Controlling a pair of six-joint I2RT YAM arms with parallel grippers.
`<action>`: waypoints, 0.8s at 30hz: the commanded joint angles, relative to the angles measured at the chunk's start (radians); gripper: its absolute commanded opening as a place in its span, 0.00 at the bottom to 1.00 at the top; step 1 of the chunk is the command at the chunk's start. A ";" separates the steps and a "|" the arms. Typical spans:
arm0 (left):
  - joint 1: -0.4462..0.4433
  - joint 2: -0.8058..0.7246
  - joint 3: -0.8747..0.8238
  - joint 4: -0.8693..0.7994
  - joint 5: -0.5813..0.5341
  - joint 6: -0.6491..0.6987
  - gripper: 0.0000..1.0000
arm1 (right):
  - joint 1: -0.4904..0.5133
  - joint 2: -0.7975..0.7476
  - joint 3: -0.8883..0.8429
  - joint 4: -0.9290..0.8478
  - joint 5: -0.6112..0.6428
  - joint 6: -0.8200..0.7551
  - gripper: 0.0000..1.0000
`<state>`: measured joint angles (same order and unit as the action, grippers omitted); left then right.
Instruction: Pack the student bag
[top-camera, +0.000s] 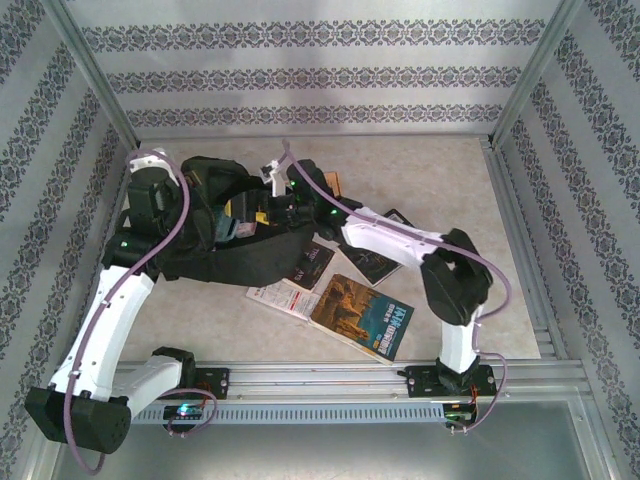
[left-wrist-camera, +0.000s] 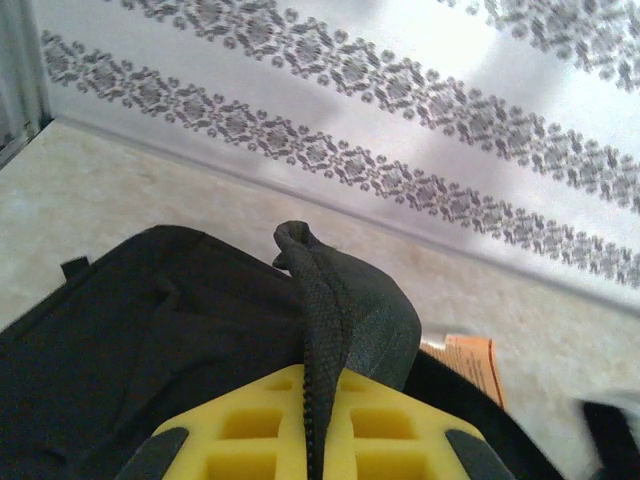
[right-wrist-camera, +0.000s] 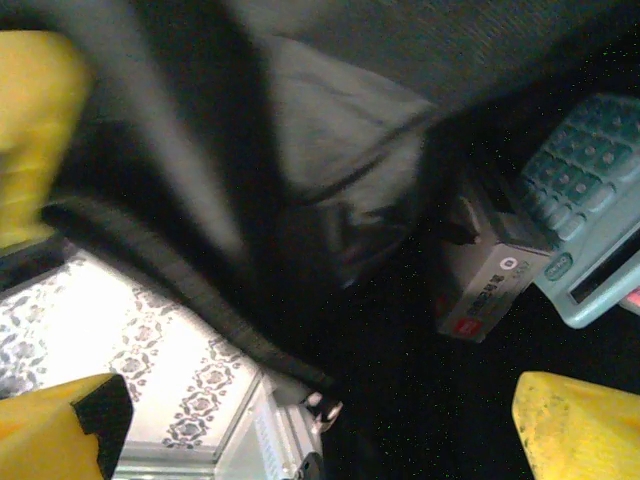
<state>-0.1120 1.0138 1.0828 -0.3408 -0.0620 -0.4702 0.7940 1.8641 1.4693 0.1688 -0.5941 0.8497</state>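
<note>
Books (top-camera: 365, 315), at least three, lie beside one student bag (top-camera: 228, 263).

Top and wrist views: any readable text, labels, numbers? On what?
None can be read in full.
Brown-covered book: title characters too small.
Small box inside the student bag: round mark and red print, blurred.
Calculator: key legends blurred.
Orange item: print too faint.

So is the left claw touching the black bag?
Touching. In the left wrist view the left claw is pinched shut on a raised fold of the student bag.
</note>
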 joint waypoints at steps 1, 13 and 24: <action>0.062 -0.024 -0.007 0.152 0.046 -0.139 0.00 | -0.017 -0.089 -0.025 -0.055 0.043 -0.119 0.98; 0.087 0.076 -0.008 0.178 0.203 -0.175 0.00 | -0.114 -0.326 -0.233 -0.372 0.289 -0.187 0.88; -0.037 0.184 -0.121 0.125 0.395 -0.130 0.14 | -0.103 -0.517 -0.556 -0.670 0.553 -0.318 0.72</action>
<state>-0.1192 1.1976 0.9699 -0.2203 0.2707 -0.6338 0.6853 1.4014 0.9657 -0.4191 -0.1360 0.5587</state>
